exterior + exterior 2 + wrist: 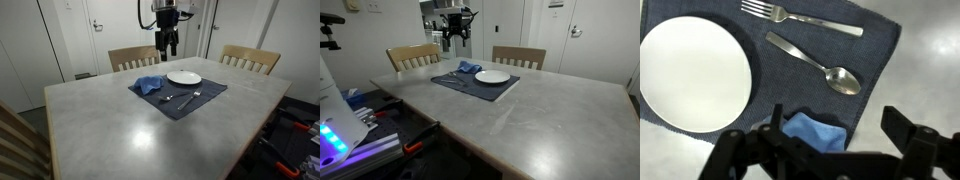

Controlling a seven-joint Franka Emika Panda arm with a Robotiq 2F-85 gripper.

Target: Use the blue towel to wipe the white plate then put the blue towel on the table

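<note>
A crumpled blue towel lies on the far left corner of a dark placemat; it shows in both exterior views and at the bottom of the wrist view. A white plate sits on the mat beside it, also seen in an exterior view and the wrist view. My gripper hangs open and empty well above the mat, over the towel and plate. In the wrist view its fingers straddle the towel from high up.
A fork and a spoon lie on the mat next to the plate. Two wooden chairs stand at the table's far side. The grey table spreads wide toward the front.
</note>
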